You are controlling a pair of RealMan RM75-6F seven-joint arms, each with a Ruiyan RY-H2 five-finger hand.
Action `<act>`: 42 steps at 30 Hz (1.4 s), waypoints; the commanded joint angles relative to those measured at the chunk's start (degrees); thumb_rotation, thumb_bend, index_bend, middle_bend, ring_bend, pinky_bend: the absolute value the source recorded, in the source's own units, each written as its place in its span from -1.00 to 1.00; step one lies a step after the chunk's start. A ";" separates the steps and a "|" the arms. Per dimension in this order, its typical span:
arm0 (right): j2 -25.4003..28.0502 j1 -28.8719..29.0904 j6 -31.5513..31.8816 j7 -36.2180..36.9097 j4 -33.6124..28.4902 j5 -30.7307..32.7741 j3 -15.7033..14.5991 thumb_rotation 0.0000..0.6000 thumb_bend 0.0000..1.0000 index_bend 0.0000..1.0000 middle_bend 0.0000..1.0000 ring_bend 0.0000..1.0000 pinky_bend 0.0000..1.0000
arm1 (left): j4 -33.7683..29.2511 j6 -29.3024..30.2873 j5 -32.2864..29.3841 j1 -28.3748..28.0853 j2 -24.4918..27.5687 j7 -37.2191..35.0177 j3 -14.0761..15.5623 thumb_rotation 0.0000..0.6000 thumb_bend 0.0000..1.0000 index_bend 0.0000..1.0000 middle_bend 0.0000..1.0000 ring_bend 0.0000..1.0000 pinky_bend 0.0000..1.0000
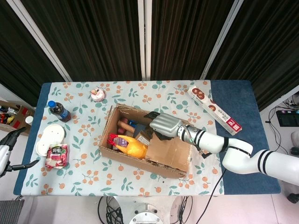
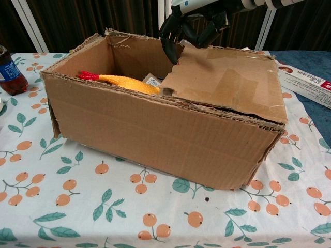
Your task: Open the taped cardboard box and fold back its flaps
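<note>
R hand (image 2: 192, 27): my fingers curled on far edge of the one flap (image 2: 227, 82) lying over cardboard box (image 1: 145, 140), mid-table. L hand (image 1: 5, 150): off table edge, grip state unclear. Rubber chicken (image 1: 128, 145) inside.

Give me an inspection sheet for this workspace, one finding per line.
Surface: table with a leaf-and-fruit patterned cloth, blue at the right end.
Job's things: cardboard box open on its left half; one flap covers the right half, its left edge lifted.
Contents: rubber chicken lies inside the box.
Clutter: bottle, snack packet, long flat carton.
Robot hands: right robot hand at the flap's far left corner, grip unclear; left robot hand off the table edge, holding nothing.
Cables: several on the floor below the table.
Surroundings: dark curtains behind.
</note>
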 commanded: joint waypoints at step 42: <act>31.44 -29.86 41.57 6.69 -16.33 -19.62 -11.55 1.00 1.00 -0.06 0.04 -0.94 -1.00 | -8.54 -0.57 1.77 -2.07 2.95 6.42 0.10 0.44 -1.00 -0.94 -0.81 -0.84 -0.66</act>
